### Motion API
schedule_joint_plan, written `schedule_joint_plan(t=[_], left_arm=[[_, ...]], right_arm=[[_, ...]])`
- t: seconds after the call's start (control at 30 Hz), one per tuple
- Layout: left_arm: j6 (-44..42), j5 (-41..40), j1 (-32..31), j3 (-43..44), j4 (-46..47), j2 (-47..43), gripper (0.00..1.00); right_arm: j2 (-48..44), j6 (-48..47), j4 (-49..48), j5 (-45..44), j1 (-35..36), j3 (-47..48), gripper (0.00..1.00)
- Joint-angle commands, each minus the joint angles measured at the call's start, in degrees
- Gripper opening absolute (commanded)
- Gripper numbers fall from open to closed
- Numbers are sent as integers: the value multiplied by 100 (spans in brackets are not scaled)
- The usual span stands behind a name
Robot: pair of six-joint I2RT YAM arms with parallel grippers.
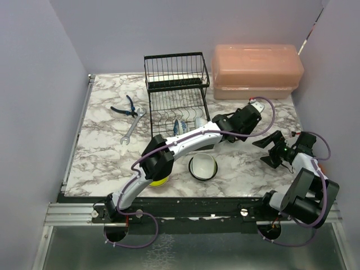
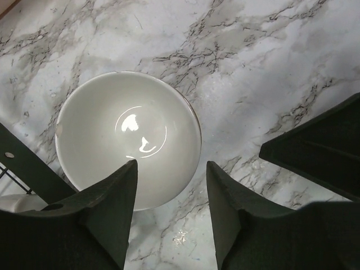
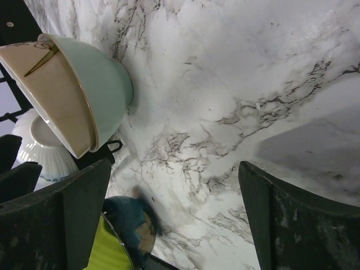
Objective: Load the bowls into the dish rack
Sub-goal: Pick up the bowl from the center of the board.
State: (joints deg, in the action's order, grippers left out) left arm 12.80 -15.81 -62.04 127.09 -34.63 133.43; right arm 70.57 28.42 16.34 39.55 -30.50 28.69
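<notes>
Two pincers work over one marble desk [image 1: 107,163], listed here from the near edge outward. Nearest, a yellow-green bowl [image 1: 159,181] sits under the elbow of the left arm [image 1: 185,140]. Next out, a dark-rimmed bowl [image 1: 203,167] stands mouth up on the bare desk, just in front of the dish rack [image 1: 175,85]. The pale bowl [image 2: 128,135] in the left wrist view is judged to be another one, hidden under the left pincer in the top view. The left pincer [image 2: 171,166] is partly spread and pinches nothing. One fingertip [image 2: 121,191] hangs over the bowl's inside and the other over bare desk just outside the rim. The rim therefore runs between them, and the bulk of the bowl lies ahead of the tips. A round bowl has no long axis, so the rim alone sets the bite. The right pincer [image 3: 174,166] is spread wide and empty, off to the right and well apart from that bowl, so the left is nearer. Farther out, the rack's lower tier holds two bowls on edge: a blue-patterned bowl [image 3: 84,84] and a white ribbed bowl [image 3: 42,149]. The probable next step is to nip the rim, lift, and carry to a free slot. Beyond lie a wrench [image 1: 133,126], pliers [image 1: 126,108] and a pink box [image 1: 256,70].
</notes>
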Motion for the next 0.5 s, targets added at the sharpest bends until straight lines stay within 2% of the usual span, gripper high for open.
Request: schedule_joint_plan(t=[0.0,0.3,0.47], left_arm=[[-75,252,3,375,-202,289,52],[84,648,-9,549,-199,617,52],[92,659,-10,601,-194,748,38]], right_arm=[[118,-101,-100,286,-55,5,100],[114,-116,-104,373,-58,3,100],[85,-113,-116,410,-55,-21,100]])
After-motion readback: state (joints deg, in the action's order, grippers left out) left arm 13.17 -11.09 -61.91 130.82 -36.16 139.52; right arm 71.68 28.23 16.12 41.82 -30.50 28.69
